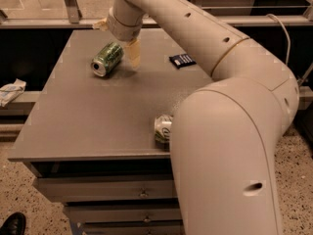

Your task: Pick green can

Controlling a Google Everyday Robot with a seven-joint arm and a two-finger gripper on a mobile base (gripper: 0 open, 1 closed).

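Two cans lie on the one table (88, 116): one green can (107, 58) and one mostly white can (163, 128). There is one dark packet (182, 60), and one gripper (132, 61) just beside the green can.

Gripper (132, 58) low over far part of table (73, 126), just right of green can (107, 58), which lies on its side. Tabletop left of and in front of green can bare: open approach. Right side taken up by arm (220, 131) spanning table. Black packet (182, 59) far right, apart from green can. White can (163, 128) at front edge, half hidden by arm.
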